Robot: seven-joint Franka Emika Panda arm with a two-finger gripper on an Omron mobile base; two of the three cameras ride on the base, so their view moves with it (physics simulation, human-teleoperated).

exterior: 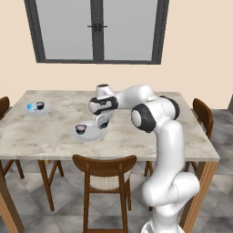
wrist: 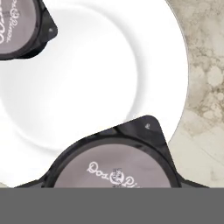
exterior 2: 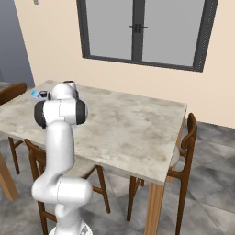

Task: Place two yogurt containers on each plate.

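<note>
Left base view: the marble-look dining table (exterior: 54, 132) carries everything, with wooden chairs (exterior: 107, 175) drawn up around it under a dark-framed window (exterior: 97, 29). The white arm reaches forward and down over the near plate (exterior: 88, 134), a shallow white-grey round dish lying toward the middle of the tabletop. On that plate's left part stands one yogurt cup (exterior: 81, 129), a small dark round tub with a paler top. The gripper (exterior: 103, 124) hangs low over the same plate's right part, just beside that cup.

At the table's far left corner lies the second plate (exterior: 37, 110), well apart from the first. It holds two cups side by side: a bright light-blue-topped cup (exterior: 31, 107) on the left and a dark cup (exterior: 40, 105) on the right, close together.

From the hand view, the near plate's white rim and well take most of the frame, with table stone beyond its right edge. A large dark tub with a grey foil lid (wrist: 116, 168) bearing pale script sits right below the camera over the plate's rim; its corner tab points up and to the right. Whether the fingers clasp this tub or stand free of it I cannot tell, as the fingertips are hidden.
</note>
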